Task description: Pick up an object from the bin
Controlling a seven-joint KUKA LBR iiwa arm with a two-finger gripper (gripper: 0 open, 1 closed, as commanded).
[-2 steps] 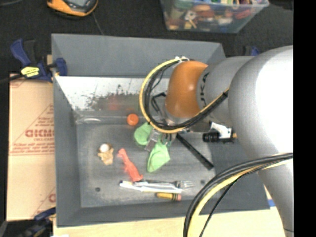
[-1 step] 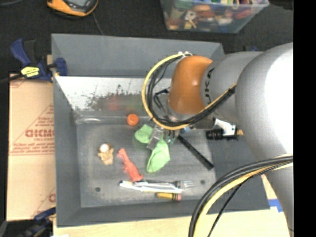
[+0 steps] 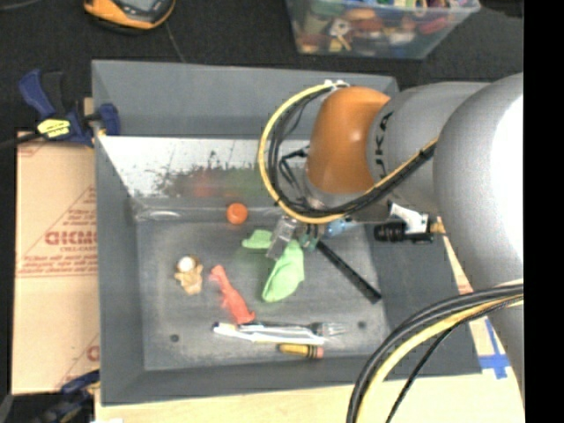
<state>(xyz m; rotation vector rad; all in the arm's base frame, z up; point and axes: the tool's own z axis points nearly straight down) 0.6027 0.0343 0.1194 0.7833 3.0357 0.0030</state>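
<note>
Arm [image 3: 458, 166]: reaches in from the right, its orange wrist cover bent low over the middle of the bin.
Bin [image 3: 119, 236]: grey metal; the things in it lie scattered, not heaped.
Gripper [image 3: 292, 238]: down near the floor. The wrist hides the tips, so I cannot tell whether the jaws are spread or pressed together, or whether they pinch anything.
Green leaf-shaped thing [image 3: 284, 277]: directly beneath the jaws, its upper end right at them and its body trailing away toward the near wall. I judge it the likely pick. It looks light, soft and limp, so it should fold and dangle rather than keep its shape; probably not fragile or slippery. Best hold, by my guess: the upper end, or a bunched fold of the broad middle, taken deep.
Black stick [image 3: 351, 273]: just right of the jaws, slanting away; thin and stiff.
Fork [image 3: 264, 331]: well below the jaws, lying flat.
Red piece [image 3: 231, 298]: below and left of the jaws.
Crayon [image 3: 300, 350]: farthest below the jaws, beside the fork.
Small green scrap [image 3: 257, 241]: just left of the jaws.
Cream figure [image 3: 188, 276]: well left of the jaws.
Orange ball [image 3: 236, 212]: up and left of the jaws; likely to roll.
</note>
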